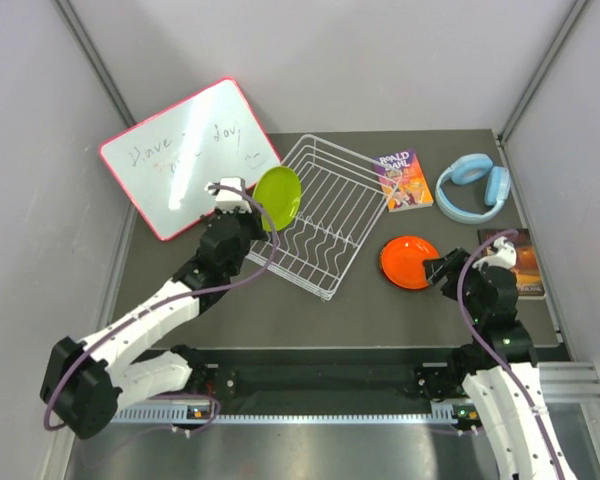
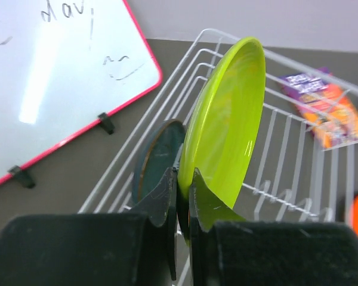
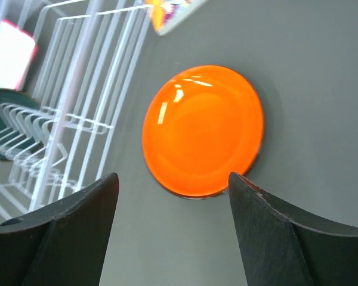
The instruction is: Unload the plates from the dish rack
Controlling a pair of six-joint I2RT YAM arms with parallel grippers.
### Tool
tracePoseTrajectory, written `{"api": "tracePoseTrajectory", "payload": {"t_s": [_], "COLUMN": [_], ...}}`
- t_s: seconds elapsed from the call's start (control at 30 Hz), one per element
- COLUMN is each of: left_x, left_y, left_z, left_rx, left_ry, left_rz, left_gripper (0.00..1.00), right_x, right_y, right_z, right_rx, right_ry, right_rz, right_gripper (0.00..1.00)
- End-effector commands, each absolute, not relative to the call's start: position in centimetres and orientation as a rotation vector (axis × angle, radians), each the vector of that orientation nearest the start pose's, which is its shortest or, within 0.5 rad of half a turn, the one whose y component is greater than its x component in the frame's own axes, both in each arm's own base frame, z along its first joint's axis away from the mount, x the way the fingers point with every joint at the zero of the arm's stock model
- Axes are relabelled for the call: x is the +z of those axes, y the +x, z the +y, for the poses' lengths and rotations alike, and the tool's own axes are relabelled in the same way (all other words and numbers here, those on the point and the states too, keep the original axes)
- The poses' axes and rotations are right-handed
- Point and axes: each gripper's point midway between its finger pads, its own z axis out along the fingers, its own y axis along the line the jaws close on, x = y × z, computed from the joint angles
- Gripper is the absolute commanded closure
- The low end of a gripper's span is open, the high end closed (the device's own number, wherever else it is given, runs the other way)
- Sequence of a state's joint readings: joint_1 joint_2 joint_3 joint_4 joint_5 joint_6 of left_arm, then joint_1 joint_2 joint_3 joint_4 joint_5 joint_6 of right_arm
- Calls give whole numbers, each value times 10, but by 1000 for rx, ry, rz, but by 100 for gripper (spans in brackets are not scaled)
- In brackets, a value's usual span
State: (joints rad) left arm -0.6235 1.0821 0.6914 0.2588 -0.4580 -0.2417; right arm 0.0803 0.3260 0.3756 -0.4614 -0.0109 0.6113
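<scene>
My left gripper [image 2: 182, 179] is shut on the rim of the lime green plate [image 2: 227, 122], which stands on edge above the left end of the white wire dish rack [image 1: 325, 210]. The green plate also shows in the top view [image 1: 278, 196]. A dark teal plate [image 2: 155, 158] stands in the rack just behind it. The orange plate [image 1: 410, 262] lies flat on the table right of the rack. My right gripper [image 3: 173, 182] is open and empty just short of the orange plate [image 3: 203, 131]. The dark red plate is out of view.
A pink-framed whiteboard [image 1: 185, 155] leans at the back left. A colourful book [image 1: 404, 180] and blue headphones [image 1: 474, 186] lie behind the rack on the right. Another book [image 1: 520, 262] lies at the right edge, beside my right arm.
</scene>
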Motion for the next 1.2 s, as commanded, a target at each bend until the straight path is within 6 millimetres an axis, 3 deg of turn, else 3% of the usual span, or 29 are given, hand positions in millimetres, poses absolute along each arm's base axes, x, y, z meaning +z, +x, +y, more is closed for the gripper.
{"api": "tracePoseTrajectory", "payload": {"t_s": [0.0,0.13,0.33,0.7,0.93,1.17], "left_x": [263,272,272,254,239,226], "left_y": [321,300,271,261,263,259], "left_z": [-171,-175,-205,-251,-270,-282], "left_rx": [-472,-600,-847,-978,-987,-972], "left_ry": [-95,-115,-84,19,81,104], "left_rz": [1642,1652,1676,1736,1759,1793], "left_gripper": [100,100,100,100,100,100], "right_x": [170,181,190,183,171,183], "right_y": [231,228,228,234,235,230], "right_z": [67,90,108,144,187,228], "right_rx": [619,752,846,929,1002,1034], "right_ry": [406,298,209,111,65,-12], "right_rz": [1836,1806,1763,1761,1784,1775], "right_gripper": [25,25,25,25,25,25]}}
